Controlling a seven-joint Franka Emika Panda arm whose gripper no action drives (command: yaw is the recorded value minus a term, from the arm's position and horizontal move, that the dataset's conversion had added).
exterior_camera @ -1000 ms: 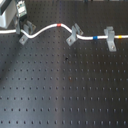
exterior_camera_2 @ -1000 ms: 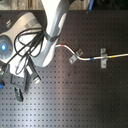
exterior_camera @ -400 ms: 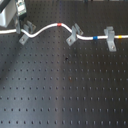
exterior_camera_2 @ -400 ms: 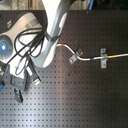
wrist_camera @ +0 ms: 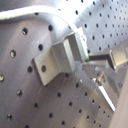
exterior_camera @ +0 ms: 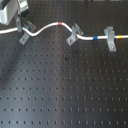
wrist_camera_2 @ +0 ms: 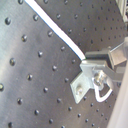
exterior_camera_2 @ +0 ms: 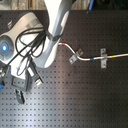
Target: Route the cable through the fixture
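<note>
In the first exterior view the gripper (exterior_camera: 21, 22) sits just above the fixture (exterior_camera: 23, 36), where the cable (exterior_camera: 47, 28), running along the board towards the first exterior view's right, seems already seated, though the jaws' state is unclear.

on the desk (exterior_camera: 65, 95), three clips stand in a row in the first exterior view: fixture (exterior_camera: 23, 34) at the first exterior view's left under the hand (exterior_camera: 21, 20), y-shaped clip (exterior_camera: 74, 35) midway, t-topped clip (exterior_camera: 110, 39) right. the cable (exterior_camera: 47, 27) runs across all three.
</note>
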